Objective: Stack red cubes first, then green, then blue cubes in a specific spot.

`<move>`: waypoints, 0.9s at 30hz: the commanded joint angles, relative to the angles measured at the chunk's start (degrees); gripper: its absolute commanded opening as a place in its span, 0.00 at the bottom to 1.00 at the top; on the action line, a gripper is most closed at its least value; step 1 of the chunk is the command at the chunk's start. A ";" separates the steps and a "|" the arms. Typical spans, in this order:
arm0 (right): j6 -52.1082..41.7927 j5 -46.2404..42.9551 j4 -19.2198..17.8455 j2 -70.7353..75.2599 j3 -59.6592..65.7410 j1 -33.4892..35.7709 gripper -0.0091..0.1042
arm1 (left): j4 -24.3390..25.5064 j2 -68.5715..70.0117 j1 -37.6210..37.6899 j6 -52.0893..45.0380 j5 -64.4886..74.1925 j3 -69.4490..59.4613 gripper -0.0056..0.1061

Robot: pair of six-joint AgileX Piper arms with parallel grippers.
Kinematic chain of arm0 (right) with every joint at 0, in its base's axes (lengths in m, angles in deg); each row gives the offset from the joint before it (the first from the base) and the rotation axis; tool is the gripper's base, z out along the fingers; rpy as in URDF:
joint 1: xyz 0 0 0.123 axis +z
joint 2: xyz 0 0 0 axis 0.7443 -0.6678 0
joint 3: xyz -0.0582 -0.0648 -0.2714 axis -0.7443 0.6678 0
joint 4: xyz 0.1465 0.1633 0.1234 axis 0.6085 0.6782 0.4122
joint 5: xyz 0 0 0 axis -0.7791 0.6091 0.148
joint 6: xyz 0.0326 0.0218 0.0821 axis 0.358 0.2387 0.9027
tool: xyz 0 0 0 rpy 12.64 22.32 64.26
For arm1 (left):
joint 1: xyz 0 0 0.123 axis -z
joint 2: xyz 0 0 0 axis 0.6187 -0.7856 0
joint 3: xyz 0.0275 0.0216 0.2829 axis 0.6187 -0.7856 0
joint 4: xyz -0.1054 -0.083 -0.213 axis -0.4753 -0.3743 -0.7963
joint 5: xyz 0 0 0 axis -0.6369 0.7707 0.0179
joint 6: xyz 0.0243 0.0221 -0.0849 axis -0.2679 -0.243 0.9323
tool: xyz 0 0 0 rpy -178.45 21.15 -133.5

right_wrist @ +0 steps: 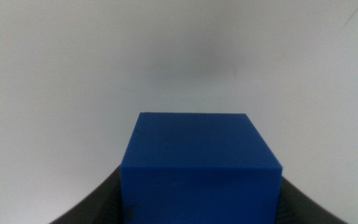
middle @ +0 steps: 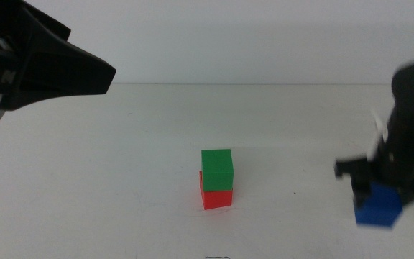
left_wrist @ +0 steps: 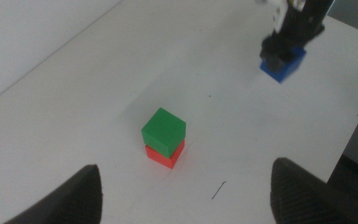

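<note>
The green cube (middle: 217, 167) sits on the red cube (middle: 217, 196) on the white table, near the middle of the middle view; the stack also shows in the left wrist view, green cube (left_wrist: 163, 130) on red cube (left_wrist: 164, 155). My right gripper (middle: 385, 188) is at the right, shut on the blue cube (middle: 379, 207), which fills the space between its jaws in the right wrist view (right_wrist: 201, 165). The cube is held clear of the table. My left gripper (left_wrist: 185, 193) is open and empty, raised at the far left (middle: 49, 65), away from the stack.
The white tabletop (middle: 121, 180) is plain, with a pale wall behind it. A small dark mark (left_wrist: 219, 190) lies on the table near the stack. The table's edge (left_wrist: 353, 134) shows in the left wrist view.
</note>
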 commanded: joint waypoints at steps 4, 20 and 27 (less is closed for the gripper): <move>0.46 9.09 -2.89 2.45 -20.77 9.27 0.07 | -2.82 0.64 0.04 0.42 0.41 1.23 0.87; 0.38 9.15 -1.63 -15.44 -47.24 23.49 0.07 | -2.82 0.59 0.04 0.42 0.34 1.23 0.87; 2.07 9.15 -3.09 -17.90 -49.83 24.90 0.07 | -2.82 0.47 0.04 0.42 0.34 1.23 0.87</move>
